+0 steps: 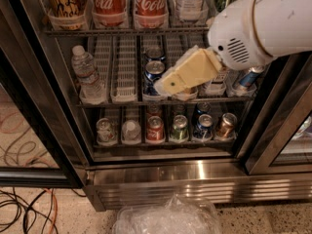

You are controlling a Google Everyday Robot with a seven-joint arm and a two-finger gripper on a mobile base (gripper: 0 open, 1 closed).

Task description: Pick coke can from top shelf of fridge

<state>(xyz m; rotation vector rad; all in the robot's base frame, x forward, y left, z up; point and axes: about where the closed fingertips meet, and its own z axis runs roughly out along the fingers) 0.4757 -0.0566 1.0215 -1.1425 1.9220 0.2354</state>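
Observation:
Two red coke cans stand side by side in clear lane trays on the top shelf of the fridge; their tops are cut off by the frame edge. A tan can with black script stands left of them. My gripper, tan on a white arm, reaches in from the right. It sits in front of the middle shelf, below and slightly right of the right coke can, not touching either one.
The middle shelf holds a water bottle, a blue can and white ribbed dividers. Several cans line the bottom shelf. A crumpled plastic bag and cables lie on the floor. A black door frame stands at the right.

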